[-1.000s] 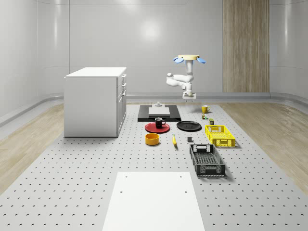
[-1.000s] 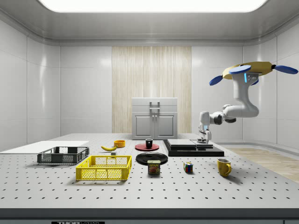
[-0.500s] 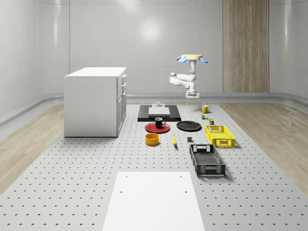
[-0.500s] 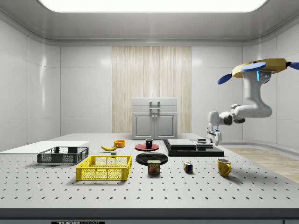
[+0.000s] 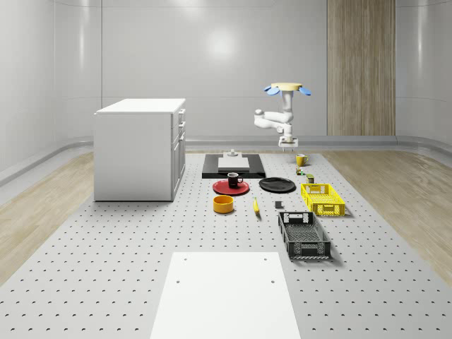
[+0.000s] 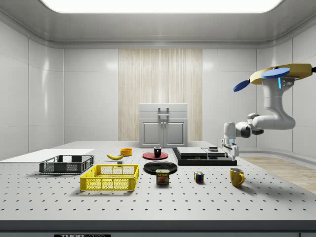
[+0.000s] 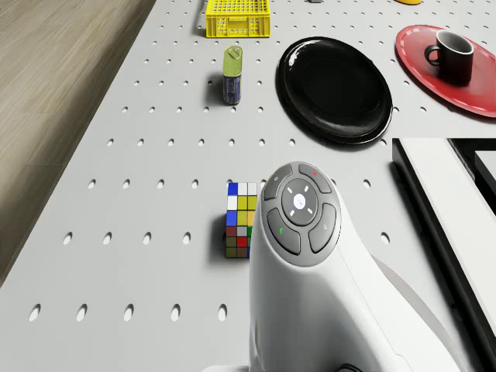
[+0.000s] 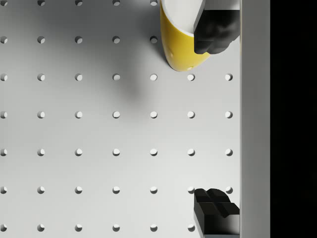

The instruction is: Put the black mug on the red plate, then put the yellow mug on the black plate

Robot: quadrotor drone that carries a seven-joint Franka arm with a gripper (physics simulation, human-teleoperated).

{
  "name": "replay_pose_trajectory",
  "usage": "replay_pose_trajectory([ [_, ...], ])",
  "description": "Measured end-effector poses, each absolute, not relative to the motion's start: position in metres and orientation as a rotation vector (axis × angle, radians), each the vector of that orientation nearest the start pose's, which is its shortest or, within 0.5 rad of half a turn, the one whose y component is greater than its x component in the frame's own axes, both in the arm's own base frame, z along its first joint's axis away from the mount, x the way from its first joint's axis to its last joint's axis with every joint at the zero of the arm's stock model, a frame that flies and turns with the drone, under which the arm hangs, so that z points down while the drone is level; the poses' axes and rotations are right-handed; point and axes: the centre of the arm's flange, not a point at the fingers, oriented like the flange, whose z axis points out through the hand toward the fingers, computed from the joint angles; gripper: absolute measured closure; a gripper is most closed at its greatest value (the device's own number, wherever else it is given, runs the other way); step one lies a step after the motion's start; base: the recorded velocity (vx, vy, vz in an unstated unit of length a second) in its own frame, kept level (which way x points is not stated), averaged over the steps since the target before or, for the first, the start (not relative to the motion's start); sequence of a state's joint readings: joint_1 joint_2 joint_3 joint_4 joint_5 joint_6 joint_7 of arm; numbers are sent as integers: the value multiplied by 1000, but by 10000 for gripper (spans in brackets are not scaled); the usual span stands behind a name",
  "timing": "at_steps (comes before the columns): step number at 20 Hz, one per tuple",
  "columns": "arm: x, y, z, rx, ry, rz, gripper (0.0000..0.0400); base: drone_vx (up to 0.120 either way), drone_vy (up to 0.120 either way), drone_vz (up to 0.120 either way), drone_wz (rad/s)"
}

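Drone (image 6: 279,75): hovered in the air above the far end of the perforated table (image 5: 106,247), higher than the yellow mug and off to the side view's right of it
Arm (image 6: 269,118): hung down from the drone, bent at the elbow toward the yellow mug, wrist pointing down
Gripper (image 8: 216,119): in the air above the table, beside the yellow mug and not touching it; its two black fingers (image 8: 216,30) stood wide apart with nothing between them
Yellow mug (image 6: 236,177): stood upright on the table, well apart from the black plate; in the wrist view one fingertip overlapped its rim
Black plate (image 7: 335,87): lay flat and bare on the table, between the yellow mug and the red plate
Black mug (image 7: 452,54): stood upright on the red plate (image 7: 434,71), handle turned toward the black plate
Colour cube (image 7: 241,219): on the table near the yellow mug, on the side toward the can
Can (image 7: 232,73): stood upright near the black plate
Yellow basket (image 6: 111,177): beyond the can from the yellow mug
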State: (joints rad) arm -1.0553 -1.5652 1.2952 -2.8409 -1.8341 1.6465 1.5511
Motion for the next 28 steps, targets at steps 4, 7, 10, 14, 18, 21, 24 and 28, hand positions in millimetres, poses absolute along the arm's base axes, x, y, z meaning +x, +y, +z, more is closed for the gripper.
replay_pose_trajectory([
  [4,307,46,515,1,-2,786,0,0,120,0,0],
  [7,307,46,515,1,-2,786,0,0,120,0,0],
  [10,307,46,515,1,-2,786,0,0,120,0,0],
  [14,307,46,515,1,-2,786,0,0,100,0,0],
  [18,307,46,521,1,-2,786,0,0,0,0,0],
  [21,307,46,532,1,-2,786,0,0,0,0,0],
  [24,307,46,546,1,-2,786,0,0,0,0,0],
  [28,312,46,561,1,-2,786,0,0,0,0,0],
])
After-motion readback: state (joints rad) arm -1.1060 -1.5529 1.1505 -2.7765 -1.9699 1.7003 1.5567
